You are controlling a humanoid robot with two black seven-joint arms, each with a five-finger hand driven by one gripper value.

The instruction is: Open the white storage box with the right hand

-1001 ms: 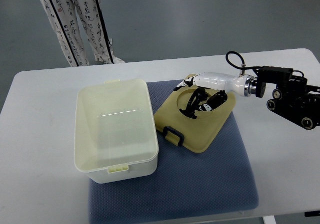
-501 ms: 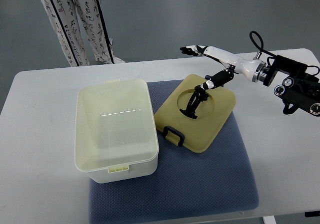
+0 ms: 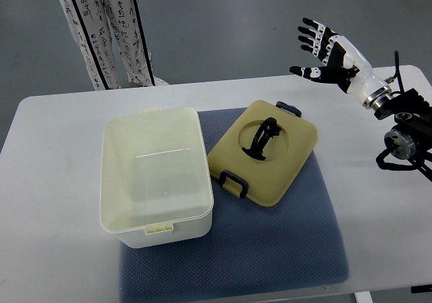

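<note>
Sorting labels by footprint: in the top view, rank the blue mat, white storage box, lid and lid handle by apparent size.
1. blue mat
2. white storage box
3. lid
4. lid handle

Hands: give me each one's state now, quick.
Right hand: open, fingers spread, holding nothing, raised clear of the lid.
Left hand: not in view.

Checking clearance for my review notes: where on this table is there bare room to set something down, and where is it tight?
Free: the blue mat in front of the lid, the white table left of the storage box, and the strip right of the mat. Tight: the lid's edge meets the box, leaving no gap. The right robot hand is raised, open, off the far right corner.
</note>
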